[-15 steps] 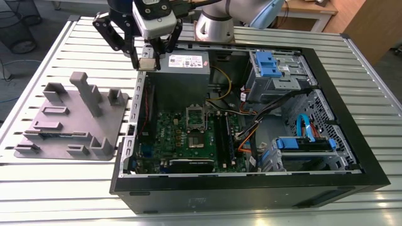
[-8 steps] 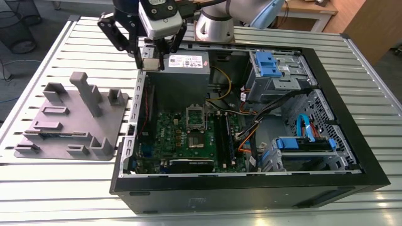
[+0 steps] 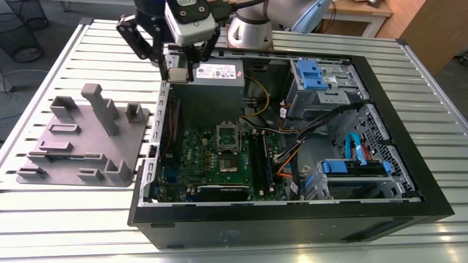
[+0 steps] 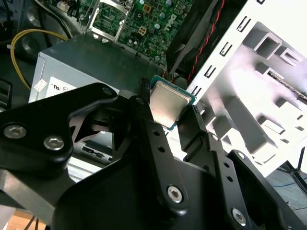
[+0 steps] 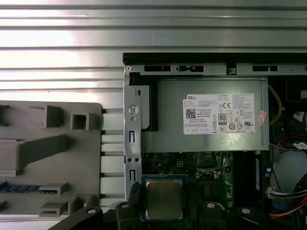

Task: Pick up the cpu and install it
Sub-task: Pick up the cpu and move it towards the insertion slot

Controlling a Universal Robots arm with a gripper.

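While aloft beside power supply, holding cpu by opposite edges between closed fingers of gripper. Judged light, stiff, fragile underneath; best gripped at edges only.

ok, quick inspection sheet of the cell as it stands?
Surface: slatted metal table carrying an open computer case and a grey tray.
Job's things: cpu held in the air near the power supply, not on the green board.
Clutter: nothing seen.
Grippers: gripper shut on the cpu.
Cables: yellow wires and blue and orange cables inside the case.
Surroundings: wire baskets, wooden desk.
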